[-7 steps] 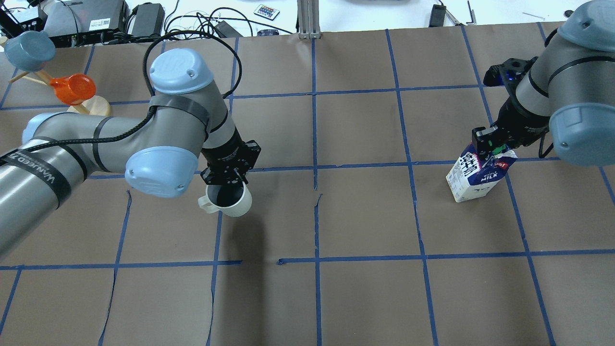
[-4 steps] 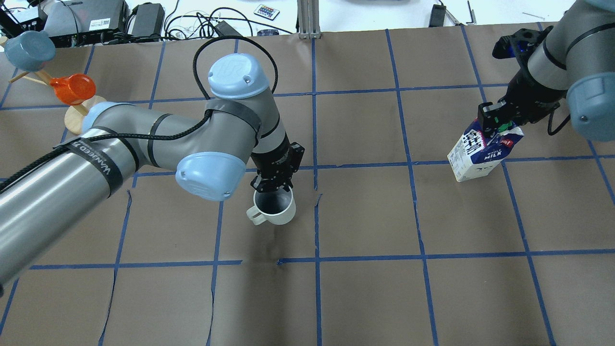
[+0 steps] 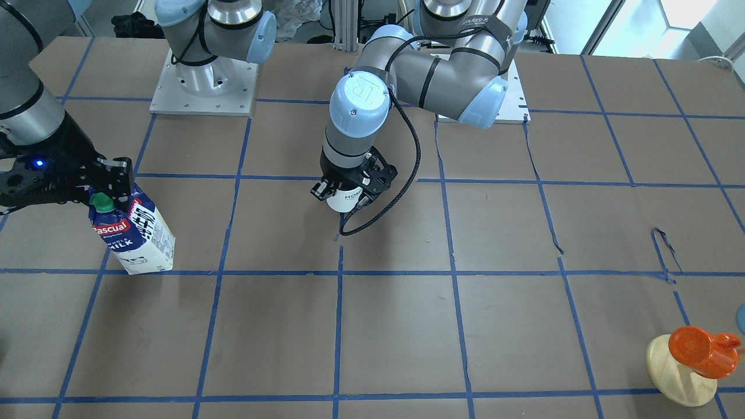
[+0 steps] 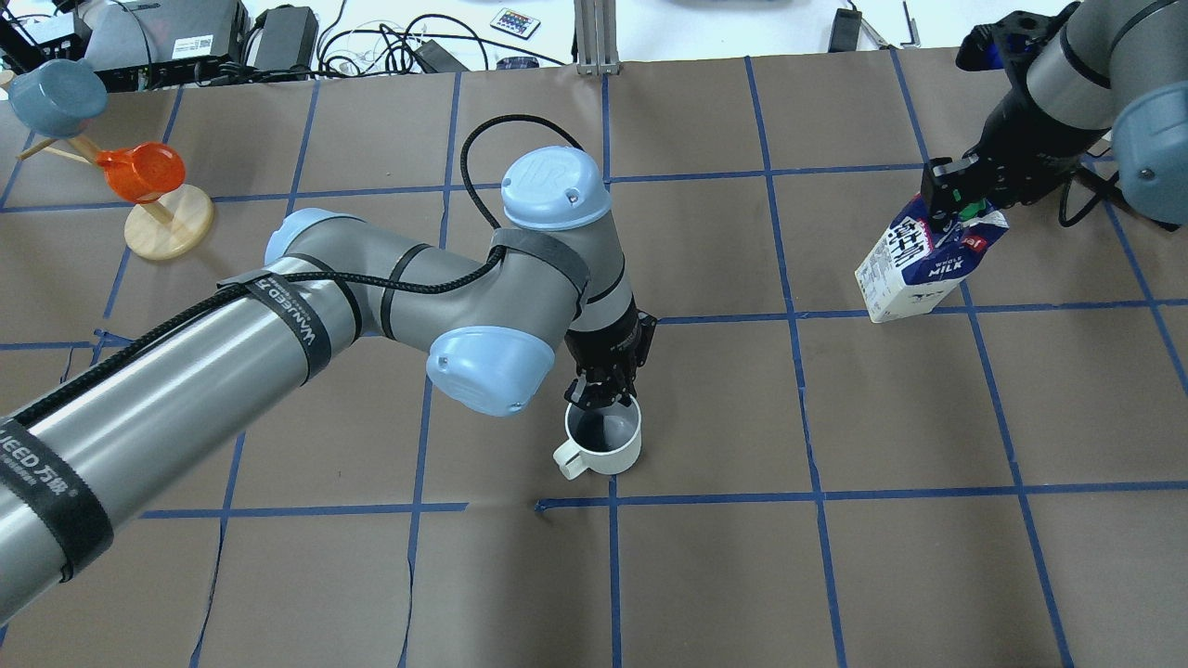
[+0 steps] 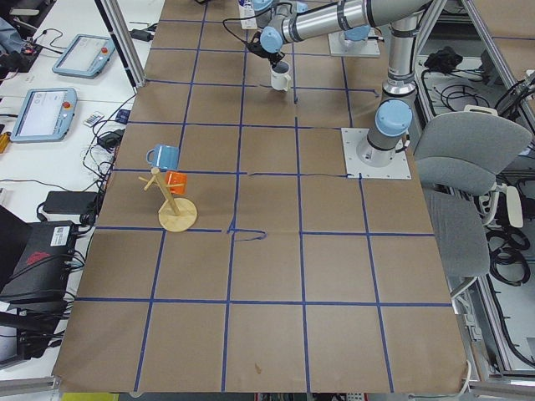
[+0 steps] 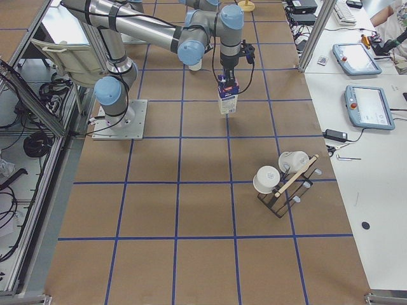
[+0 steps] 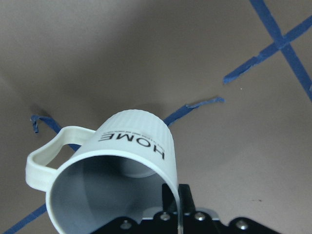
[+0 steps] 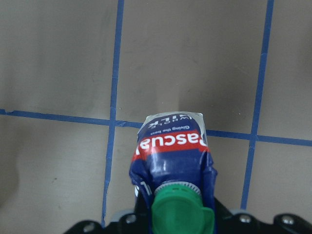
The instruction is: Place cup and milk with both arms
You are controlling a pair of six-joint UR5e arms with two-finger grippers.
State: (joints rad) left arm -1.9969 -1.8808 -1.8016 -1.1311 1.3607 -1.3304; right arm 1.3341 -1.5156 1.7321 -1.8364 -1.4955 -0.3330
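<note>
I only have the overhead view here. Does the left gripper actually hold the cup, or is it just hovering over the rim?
Observer: It holds it. The left wrist view shows the left gripper pinching the wall of the cup, one finger inside.
Operator: And the milk?
Observer: From the front, the right gripper is closed on the top ridge of the milk, beside the green cap.
Operator: Anything outside my frame?
Observer: A rack with two white cups, in the right side view, nearer that table end than the milk.
</note>
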